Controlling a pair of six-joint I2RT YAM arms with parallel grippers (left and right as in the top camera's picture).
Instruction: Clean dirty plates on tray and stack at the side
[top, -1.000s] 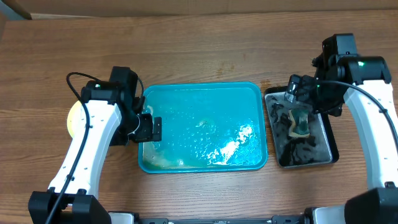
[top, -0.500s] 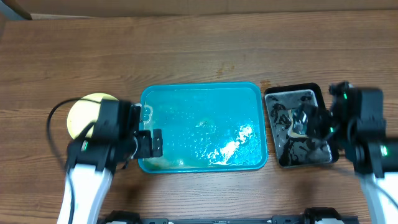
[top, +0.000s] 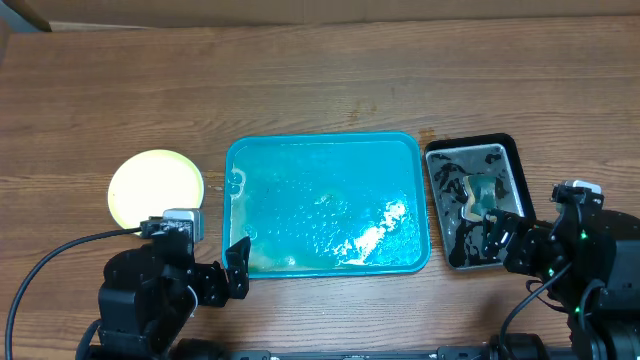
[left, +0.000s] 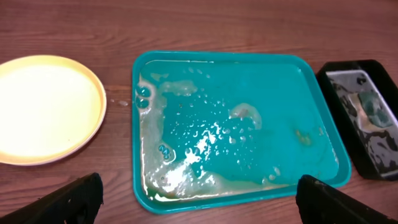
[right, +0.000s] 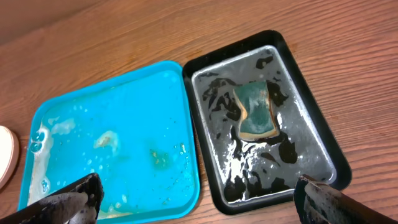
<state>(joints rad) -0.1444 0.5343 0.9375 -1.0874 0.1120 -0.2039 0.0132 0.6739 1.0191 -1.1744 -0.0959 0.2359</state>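
I am getting bright, even light falling from above onto the worktop (top: 330, 80), and shadows are showing only faintly and softly. White glare is breaking across the wet floor of the tray (top: 300, 180) toward its right front. The plate (top: 155, 187) is washing out almost to white in the overhead view. The black tray (right: 298, 168) is throwing back patchy reflections. In the wrist views, the left pincer (left: 199, 182) fingers (left: 73, 200) and the right pincer (right: 198, 181) fingers (right: 68, 200) are showing dark and out of focus in the bottom corners, while the wood grain is reading sharp.
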